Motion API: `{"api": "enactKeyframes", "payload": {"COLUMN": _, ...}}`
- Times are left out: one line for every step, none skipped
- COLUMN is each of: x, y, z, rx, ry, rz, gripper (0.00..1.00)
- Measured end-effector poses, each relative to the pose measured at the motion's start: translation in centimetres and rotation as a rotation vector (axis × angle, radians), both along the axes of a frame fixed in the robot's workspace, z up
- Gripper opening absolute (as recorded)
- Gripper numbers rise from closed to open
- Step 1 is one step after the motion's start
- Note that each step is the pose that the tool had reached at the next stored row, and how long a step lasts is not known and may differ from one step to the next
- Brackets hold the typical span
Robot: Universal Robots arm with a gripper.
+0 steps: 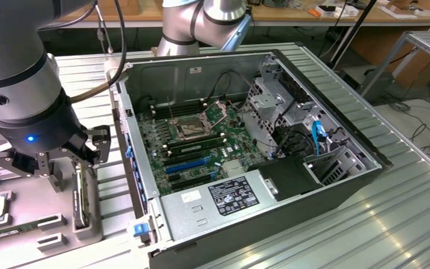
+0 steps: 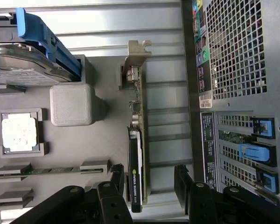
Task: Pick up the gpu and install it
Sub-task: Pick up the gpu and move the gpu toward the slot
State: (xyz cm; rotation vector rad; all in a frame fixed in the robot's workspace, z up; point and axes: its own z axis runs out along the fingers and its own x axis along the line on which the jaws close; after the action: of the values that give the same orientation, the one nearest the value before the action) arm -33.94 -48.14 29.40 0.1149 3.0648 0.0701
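The gpu stands on its edge in a slot of the grey parts tray, black face sideways, with its silver end bracket at the far end. In the exterior view the gpu is a thin dark card at the left, beside the open computer case. My gripper hangs just above the card, open, one finger on each side and neither touching it. The exterior view has the gripper low over the tray. The blue expansion slot on the motherboard holds nothing.
The tray also holds a hard drive in a blue caddy, a processor and a memory stick. The case's rear grille stands close beside the tray. A second arm's base rises behind the case.
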Motion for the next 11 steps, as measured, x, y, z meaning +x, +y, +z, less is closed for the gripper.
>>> {"api": "enactKeyframes", "payload": {"x": 0.0, "y": 0.0, "z": -0.02, "rx": 0.0001, "ry": -0.0001, "rz": 0.0, "gripper": 0.56}}
{"api": "enactKeyframes", "payload": {"x": 0.0, "y": 0.0, "z": -0.07, "rx": 0.0002, "ry": -0.0002, "rz": 0.0, "gripper": 0.56}}
{"api": "enactKeyframes", "payload": {"x": -0.01, "y": 0.0, "z": -0.2, "rx": 0.0001, "ry": -0.0002, "rz": 0.0, "gripper": 0.56}}
{"api": "enactKeyframes", "payload": {"x": -0.02, "y": 0.0, "z": -0.31, "rx": 0.0, "ry": -0.0002, "rz": 0.0, "gripper": 0.56}}
{"api": "enactKeyframes", "payload": {"x": -0.02, "y": 0.0, "z": -0.41, "rx": 0.0, "ry": -0.0002, "rz": 0.0, "gripper": 0.56}}
{"api": "enactKeyframes", "payload": {"x": -0.02, "y": 0.0, "z": -0.56, "rx": 0.0001, "ry": -0.0003, "rz": 0.0, "gripper": 0.56}}
{"api": "enactKeyframes", "payload": {"x": -0.02, "y": 0.0, "z": -0.66, "rx": 0.0, "ry": -0.0002, "rz": 0.0, "gripper": 0.56}}
{"api": "enactKeyframes", "payload": {"x": -0.02, "y": 0.0, "z": -0.73, "rx": 0.0, "ry": -0.0001, "rz": 0.0, "gripper": 0.56}}
{"api": "enactKeyframes", "payload": {"x": -0.02, "y": -0.01, "z": -0.8, "rx": -0.0005, "ry": 0.0, "rz": 0.0, "gripper": 0.56}}
{"api": "enactKeyframes", "payload": {"x": -0.02, "y": 0.0, "z": -0.86, "rx": -0.0014, "ry": 0.0008, "rz": 0.0, "gripper": 0.56}}
{"api": "enactKeyframes", "payload": {"x": -0.02, "y": 0.0, "z": -0.91, "rx": -0.0018, "ry": 0.0015, "rz": 0.0, "gripper": 0.56}}
